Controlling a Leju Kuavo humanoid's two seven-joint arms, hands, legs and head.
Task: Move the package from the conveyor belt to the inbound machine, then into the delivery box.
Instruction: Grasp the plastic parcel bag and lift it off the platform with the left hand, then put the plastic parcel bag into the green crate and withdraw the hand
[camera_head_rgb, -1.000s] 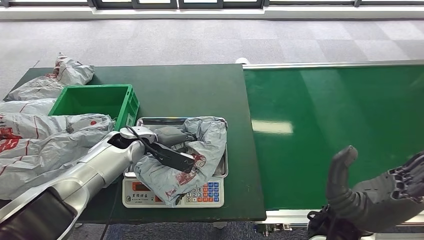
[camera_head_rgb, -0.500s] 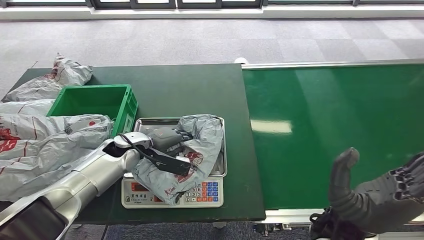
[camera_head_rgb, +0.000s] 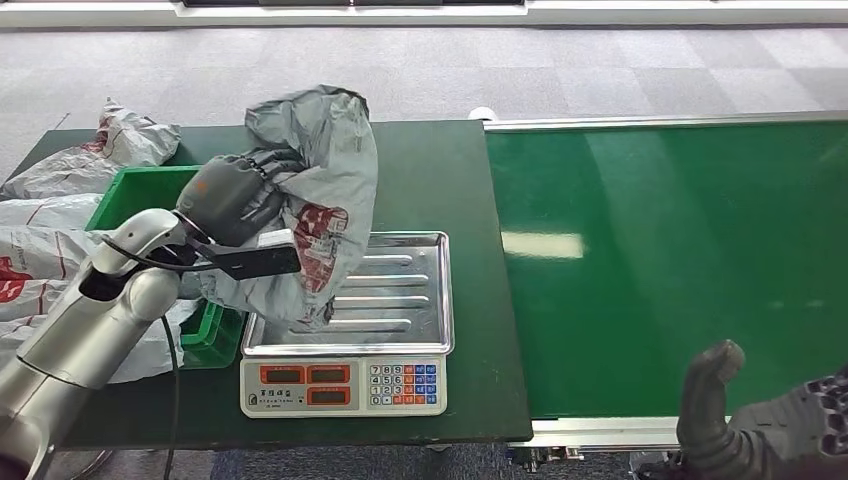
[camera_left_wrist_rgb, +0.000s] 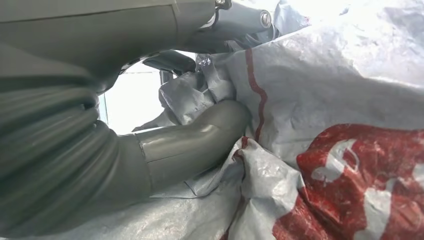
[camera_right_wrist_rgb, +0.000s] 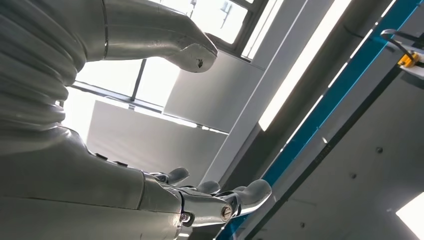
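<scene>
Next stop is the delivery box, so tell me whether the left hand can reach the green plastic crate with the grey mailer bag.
Probably yes. The left hand holds the grey mailer bag lifted beside the green plastic crate, with nothing between them.

The crumpled grey plastic package with red print (camera_head_rgb: 318, 190), hanging in the upper left of the head view, covers most of the left robot hand's fingers (camera_head_rgb: 262, 165) and part of the green plastic delivery box (camera_head_rgb: 120, 190). At lower right, the frame's edge cuts off the right robot hand (camera_head_rgb: 740, 420). The red print cannot be read. The dark green desk (camera_head_rgb: 420, 170) hides the floor beneath.
</scene>
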